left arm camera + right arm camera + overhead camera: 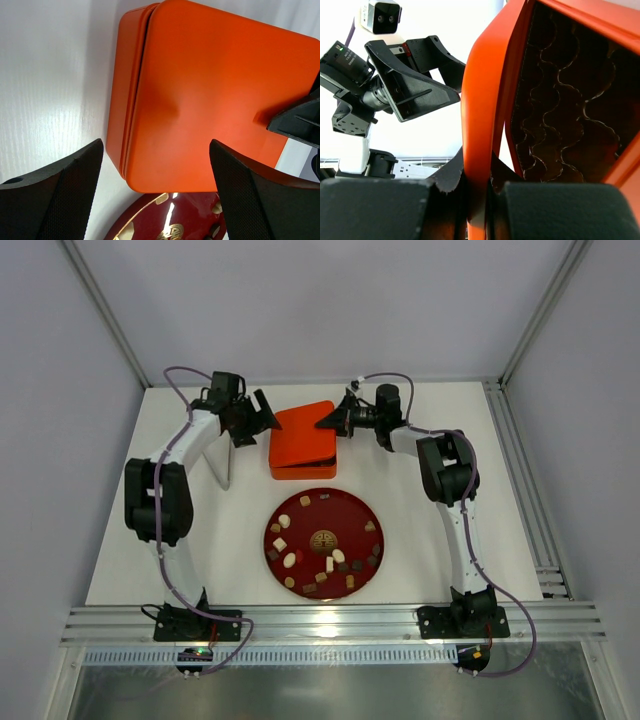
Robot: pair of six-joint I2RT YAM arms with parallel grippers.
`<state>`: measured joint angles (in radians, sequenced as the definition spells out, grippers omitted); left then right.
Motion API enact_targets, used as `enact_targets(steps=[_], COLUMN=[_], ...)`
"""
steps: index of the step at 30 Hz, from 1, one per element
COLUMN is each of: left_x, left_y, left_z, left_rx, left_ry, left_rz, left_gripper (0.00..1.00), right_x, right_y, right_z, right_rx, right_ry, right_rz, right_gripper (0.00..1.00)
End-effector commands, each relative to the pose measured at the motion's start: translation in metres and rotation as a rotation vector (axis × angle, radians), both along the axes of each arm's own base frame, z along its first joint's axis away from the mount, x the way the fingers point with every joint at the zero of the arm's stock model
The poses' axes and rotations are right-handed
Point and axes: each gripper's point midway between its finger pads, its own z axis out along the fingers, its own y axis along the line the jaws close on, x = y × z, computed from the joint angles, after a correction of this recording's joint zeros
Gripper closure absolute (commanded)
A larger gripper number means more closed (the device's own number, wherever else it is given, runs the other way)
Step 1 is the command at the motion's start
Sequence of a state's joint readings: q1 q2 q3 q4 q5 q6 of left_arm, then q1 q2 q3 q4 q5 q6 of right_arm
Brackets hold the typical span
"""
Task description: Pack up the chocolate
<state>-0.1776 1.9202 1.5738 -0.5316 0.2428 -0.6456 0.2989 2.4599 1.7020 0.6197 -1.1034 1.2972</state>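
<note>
- Nearest the arm bases, I saw the chocolate (289, 559) lying loose on the round red plate (350, 512): dark, tan and cream pieces scattered around its gold centre mark.
- As far as I could judge, not one piece had been packed; all of the filling was left to do.
- Just beyond the plate sat the orange tin (300, 435).
- The right gripper (477, 195) was clamped on the orange lid (479, 125) at its edge. It was raised enough that I could see a brown moulded liner (570, 100) behind it.
- The left gripper (258, 420) hung at the tin's left side, spread wide and holding nothing.
- I judged the job to be at the opening step.
</note>
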Motion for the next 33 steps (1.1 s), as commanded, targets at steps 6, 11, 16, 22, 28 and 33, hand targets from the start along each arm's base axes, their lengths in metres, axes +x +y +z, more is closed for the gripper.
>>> enact_targets(steps=[6, 11, 16, 22, 28, 33], left_x=[0.006, 0.004, 0.005, 0.006, 0.006, 0.005], left_y=[-0.003, -0.004, -0.003, -0.003, -0.003, -0.002], left_z=[-0.004, -0.008, -0.011, -0.013, -0.016, -0.021], left_rx=[0.006, 0.012, 0.014, 0.015, 0.017, 0.02], left_ry=[-0.023, -0.013, -0.009, -0.004, 0.0, 0.014], left_rz=[-0.018, -0.019, -0.017, -0.017, -0.019, -0.019], left_gripper=[0.16, 0.16, 0.16, 0.16, 0.16, 0.16], right_x=[0.003, 0.004, 0.003, 0.006, 0.008, 0.008], right_y=[0.0, -0.001, -0.004, -0.013, -0.022, -0.025], right_z=[0.014, 0.013, 0.02, 0.021, 0.018, 0.016], right_rx=[-0.031, -0.054, -0.057, -0.072, -0.097, -0.133], right_ry=[-0.088, -0.097, -0.112, -0.114, -0.115, -0.124], right_rz=[0.012, 0.008, 0.002, -0.017, -0.04, -0.053], right_gripper=[0.74, 0.65, 0.59, 0.53, 0.52, 0.52])
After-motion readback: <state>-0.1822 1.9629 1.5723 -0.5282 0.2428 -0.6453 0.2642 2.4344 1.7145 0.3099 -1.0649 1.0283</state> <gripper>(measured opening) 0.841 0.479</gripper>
